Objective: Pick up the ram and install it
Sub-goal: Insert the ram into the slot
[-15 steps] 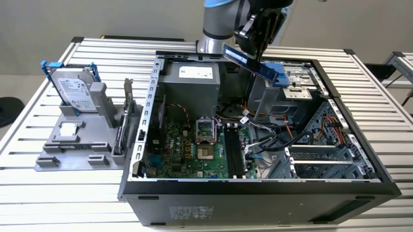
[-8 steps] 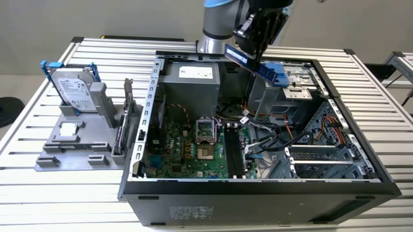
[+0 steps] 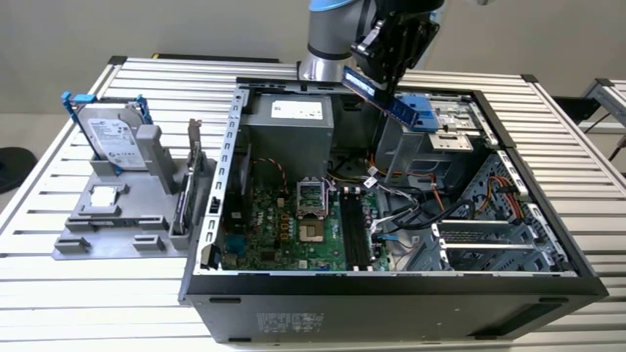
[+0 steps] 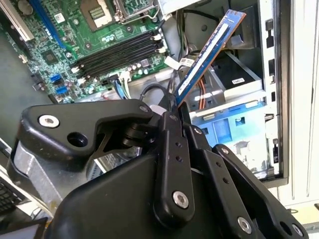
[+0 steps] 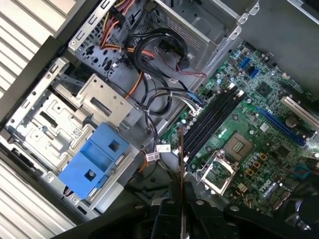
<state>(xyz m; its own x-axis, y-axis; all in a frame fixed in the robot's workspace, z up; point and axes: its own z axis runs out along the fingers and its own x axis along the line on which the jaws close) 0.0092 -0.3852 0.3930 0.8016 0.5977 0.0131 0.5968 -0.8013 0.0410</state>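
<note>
Blue-green ram [image 4: 209, 55], clamped in the hand [image 4: 175, 110], hangs tilted above the open case [image 3: 391, 284]; its free end slopes downward, with the black memory slots [image 5: 214, 119] well apart below.

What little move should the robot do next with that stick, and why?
Probably carry the ram down toward the black memory slots on the green board. The gripper is shut on the ram, holding it tilted above the open case, well away from those slots, which look empty.
</note>
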